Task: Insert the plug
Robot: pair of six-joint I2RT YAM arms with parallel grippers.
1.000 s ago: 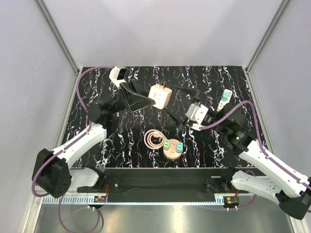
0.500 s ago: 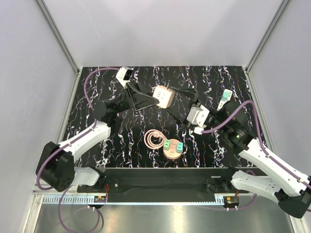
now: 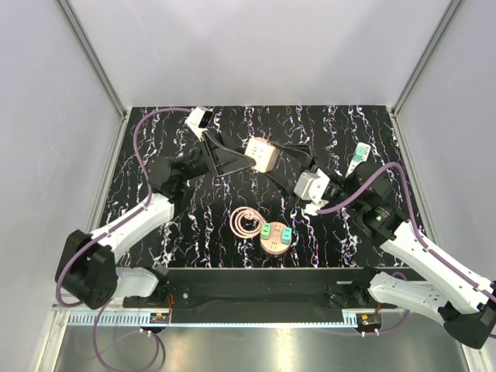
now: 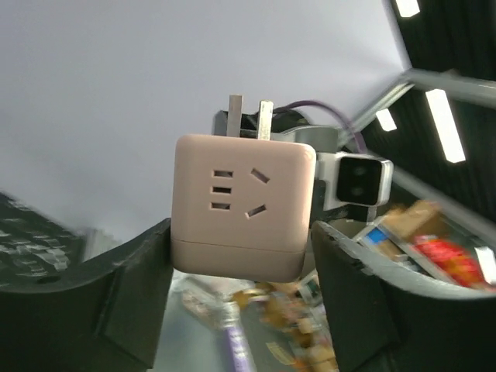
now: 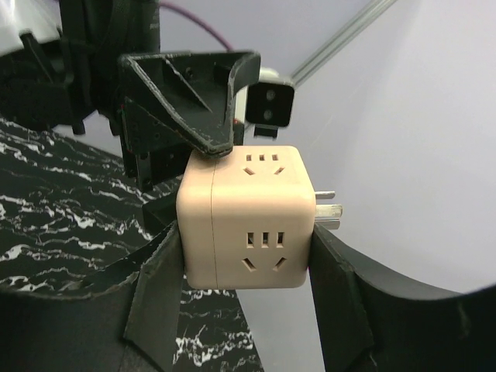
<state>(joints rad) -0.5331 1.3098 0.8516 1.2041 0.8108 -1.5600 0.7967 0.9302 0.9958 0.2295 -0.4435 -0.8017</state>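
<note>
Left arm is extended toward 1 o'clock, right arm toward 11 o'clock. Left gripper [image 3: 246, 157] is seen letting go of the pink adapter cube [image 4: 242, 205]. Right gripper [image 3: 283, 161] is held facing it from 3 o'clock, fingers closed on it.

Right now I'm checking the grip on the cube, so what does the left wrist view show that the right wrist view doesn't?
Only left wrist: the right arm's wrist camera behind the adapter cube, its prongs pointing up. Only right wrist: the left gripper's fingers at the cube, the left wrist camera behind, prongs pointing right. Both: the pink cube between that view's own fingers.
</note>
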